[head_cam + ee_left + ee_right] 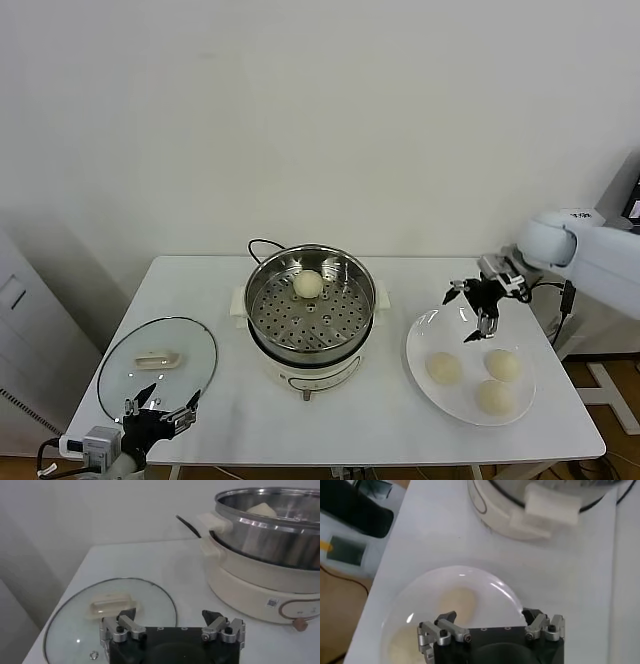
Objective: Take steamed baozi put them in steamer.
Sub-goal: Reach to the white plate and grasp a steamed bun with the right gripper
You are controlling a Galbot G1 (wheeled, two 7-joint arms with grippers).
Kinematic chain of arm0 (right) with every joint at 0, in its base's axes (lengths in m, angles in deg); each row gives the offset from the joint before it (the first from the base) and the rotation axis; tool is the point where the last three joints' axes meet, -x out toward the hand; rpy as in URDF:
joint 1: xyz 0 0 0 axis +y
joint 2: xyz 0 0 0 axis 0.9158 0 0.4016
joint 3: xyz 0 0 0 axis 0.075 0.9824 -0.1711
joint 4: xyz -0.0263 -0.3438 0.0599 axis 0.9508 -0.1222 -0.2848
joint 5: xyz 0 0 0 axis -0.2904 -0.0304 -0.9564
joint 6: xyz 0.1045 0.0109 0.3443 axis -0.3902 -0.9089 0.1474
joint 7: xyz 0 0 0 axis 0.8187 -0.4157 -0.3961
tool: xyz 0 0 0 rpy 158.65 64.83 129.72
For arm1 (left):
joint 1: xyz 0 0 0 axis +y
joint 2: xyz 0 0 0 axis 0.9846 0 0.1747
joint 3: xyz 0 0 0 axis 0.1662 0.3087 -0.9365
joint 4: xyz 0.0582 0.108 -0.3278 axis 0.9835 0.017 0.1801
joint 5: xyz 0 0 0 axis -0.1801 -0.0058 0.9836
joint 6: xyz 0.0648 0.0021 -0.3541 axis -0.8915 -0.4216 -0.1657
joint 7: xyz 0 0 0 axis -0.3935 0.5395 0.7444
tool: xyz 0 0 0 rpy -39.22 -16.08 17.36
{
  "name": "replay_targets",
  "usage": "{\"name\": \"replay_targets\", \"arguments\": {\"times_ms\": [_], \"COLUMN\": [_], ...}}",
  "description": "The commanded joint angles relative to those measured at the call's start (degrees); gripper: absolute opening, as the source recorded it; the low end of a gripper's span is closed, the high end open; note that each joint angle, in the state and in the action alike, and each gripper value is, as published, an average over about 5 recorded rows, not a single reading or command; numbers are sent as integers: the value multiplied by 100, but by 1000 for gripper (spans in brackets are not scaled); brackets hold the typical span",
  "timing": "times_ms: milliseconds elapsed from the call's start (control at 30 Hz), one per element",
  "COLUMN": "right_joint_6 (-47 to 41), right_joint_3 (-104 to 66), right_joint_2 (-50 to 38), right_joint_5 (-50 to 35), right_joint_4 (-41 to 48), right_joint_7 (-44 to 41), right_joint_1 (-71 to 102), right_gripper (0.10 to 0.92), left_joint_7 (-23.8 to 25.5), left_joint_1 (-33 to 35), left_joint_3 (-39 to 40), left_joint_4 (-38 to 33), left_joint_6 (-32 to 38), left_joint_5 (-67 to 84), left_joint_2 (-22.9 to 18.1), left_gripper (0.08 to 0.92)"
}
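Note:
The steel steamer (300, 345) on its white base stands mid-table, with one steamed baozi (308, 284) on the perforated tray near the far wall. Three more cream-white baozi (444, 368) (502, 364) (495, 397) lie on the white plate (425, 335) at the right. My right gripper (466, 315) hovers open over the plate's far edge, holding nothing. In the right wrist view one bun (457, 600) lies just beyond the open right gripper (489, 614). Open and holding nothing, my left gripper (172, 395) is parked low at the table's front left.
A round glass lid (157, 365) with a cream handle lies flat at the front left, under the left gripper (169, 615). The steamer's black cord (262, 245) loops behind the pot. The plate sits close to the table's right and front edges.

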Motion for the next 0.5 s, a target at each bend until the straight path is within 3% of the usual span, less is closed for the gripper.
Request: {"name": "replay_targets", "arguments": {"times_ms": [33,500], "right_joint_6": [-326,-339], "right_joint_3": [-431,-908], "right_joint_2": [-142,128], "right_joint_5": [129,544], "right_joint_4": [-20,336], "right_joint_7": [384,522], "right_joint_1": [1065,1863], "right_gripper": [823,823], "left_joint_7": [1,7], "left_joint_1": [9,77], "left_joint_3": [0,-30], "left_joint_4": [1,9], "left_joint_6": [5,30], "left_joint_5": [-3,-17], "left_joint_2": [-1,-48], "left_gripper": [823,823]}}
